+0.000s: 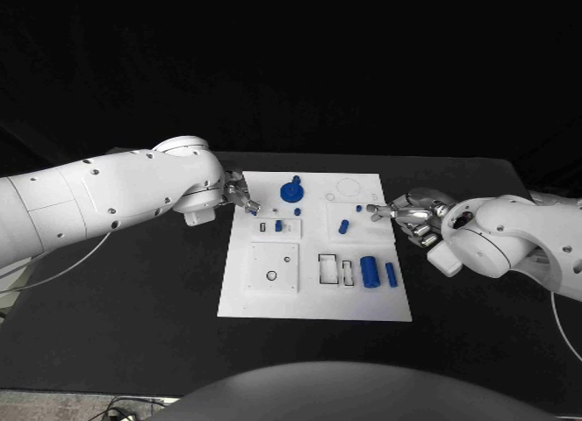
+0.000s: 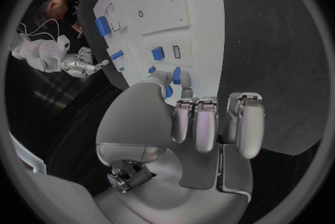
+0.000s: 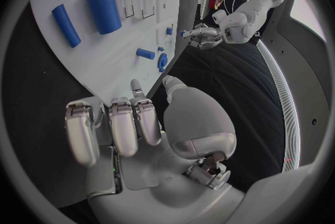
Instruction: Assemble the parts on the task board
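The white task board (image 1: 316,303) lies mid-table. On it are a blue round knob (image 1: 292,190), a small blue block in a slot (image 1: 278,225), a blue peg (image 1: 344,226), a thick blue cylinder (image 1: 370,271) and a thinner one (image 1: 391,274). My left hand (image 1: 240,195) hovers at the board's left edge beside the knob, most fingers curled (image 2: 206,126), thumb and one finger closed on a small blue piece. My right hand (image 1: 411,215) sits at the board's right edge, fingers curled (image 3: 111,123), one fingertip close to a tiny blue piece (image 1: 359,208). My right hand holds nothing.
A raised white square plate with a small hole (image 1: 272,266) takes the board's near left. Two empty rectangular outlines (image 1: 328,268) lie left of the thick cylinder. Black table surrounds the board on all sides.
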Motion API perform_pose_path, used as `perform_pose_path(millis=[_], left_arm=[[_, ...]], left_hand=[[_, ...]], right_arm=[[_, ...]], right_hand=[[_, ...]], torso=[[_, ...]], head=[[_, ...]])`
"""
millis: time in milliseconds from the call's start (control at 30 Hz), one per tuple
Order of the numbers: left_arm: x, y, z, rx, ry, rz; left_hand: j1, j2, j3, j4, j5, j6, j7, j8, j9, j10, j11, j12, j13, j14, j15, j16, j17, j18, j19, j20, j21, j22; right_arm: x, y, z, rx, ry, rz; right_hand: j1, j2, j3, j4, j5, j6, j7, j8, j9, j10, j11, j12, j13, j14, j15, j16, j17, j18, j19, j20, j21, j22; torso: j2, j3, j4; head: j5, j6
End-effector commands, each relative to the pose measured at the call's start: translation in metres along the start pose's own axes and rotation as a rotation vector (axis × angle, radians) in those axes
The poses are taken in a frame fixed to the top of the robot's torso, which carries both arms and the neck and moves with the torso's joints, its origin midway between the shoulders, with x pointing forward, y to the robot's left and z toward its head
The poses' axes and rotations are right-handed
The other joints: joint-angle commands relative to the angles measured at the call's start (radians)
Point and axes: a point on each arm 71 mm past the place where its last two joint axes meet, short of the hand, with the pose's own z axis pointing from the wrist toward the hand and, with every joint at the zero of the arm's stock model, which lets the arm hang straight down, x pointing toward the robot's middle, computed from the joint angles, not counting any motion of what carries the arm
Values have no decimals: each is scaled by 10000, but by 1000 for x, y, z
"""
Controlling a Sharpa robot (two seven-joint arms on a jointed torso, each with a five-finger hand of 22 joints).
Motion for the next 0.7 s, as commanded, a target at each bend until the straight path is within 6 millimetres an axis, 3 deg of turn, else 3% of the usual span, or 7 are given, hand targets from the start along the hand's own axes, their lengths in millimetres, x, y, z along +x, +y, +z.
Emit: perform_pose_path(millis=[33,700], left_arm=[[5,-2,-3,-223,265,66],[18,-11,-5,-721,424,458]], left_hand=[[19,-79,-39,5,-47,19,-17,11,-15,1022,-52,25,2634,1039,-81,25,2631,-75,1071,-75,24,2634],[-41,-35,-32,12,-68,2,-3,-12,-36,1022,-44,25,2634,1039,-80,25,2631,-75,1071,-79,24,2634]], right_arm=[[1,0,0,-58,-13,-81],[2,2,0,-94,-15,-82]], right_hand=[[66,-8,-52,10,35,-60,-11,38,-5,1038,88,39,2633,1042,67,41,2635,-68,1029,49,45,2634],[78,-3,-63,11,43,-60,-8,48,-3,1038,91,39,2633,1042,69,41,2635,-68,1029,52,45,2634]], torso=[[-8,-6,-4],[-8,5,-5]], head=[[8,-14],[-2,-14]])
